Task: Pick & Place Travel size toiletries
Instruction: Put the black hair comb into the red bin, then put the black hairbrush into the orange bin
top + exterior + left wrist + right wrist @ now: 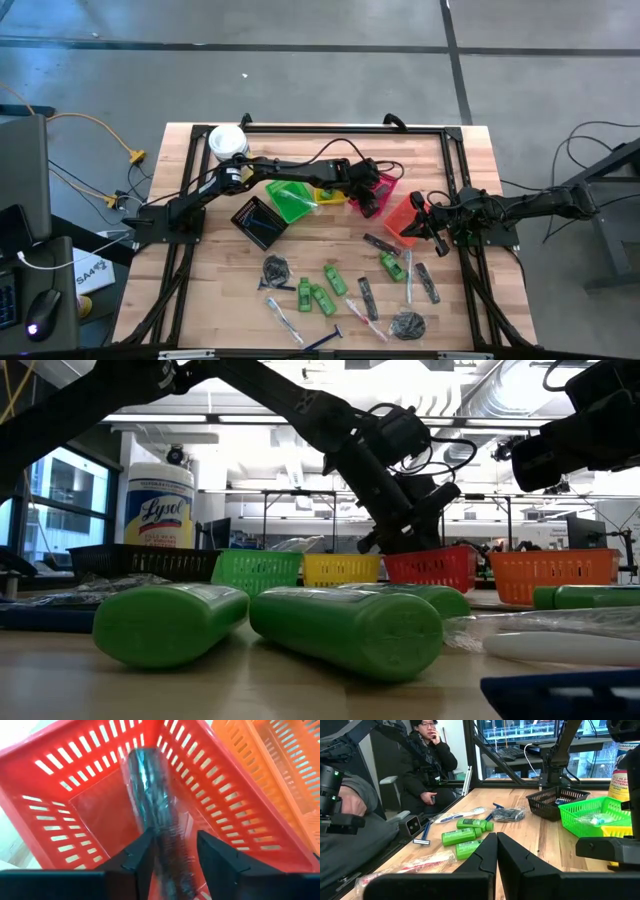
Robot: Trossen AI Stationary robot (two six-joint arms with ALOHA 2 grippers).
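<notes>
Left gripper (172,852) is hanging over the red basket (75,785), jaws parting around a wrapped black comb (155,795) inside it. It should open fully, then lift straight clear.

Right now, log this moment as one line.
left gripper: open, releasing wrapped comb into red basket | right gripper: shut, idle

Two dark jointed arms (280,168) with black cables and blunt black fingers (137,857).
</notes>
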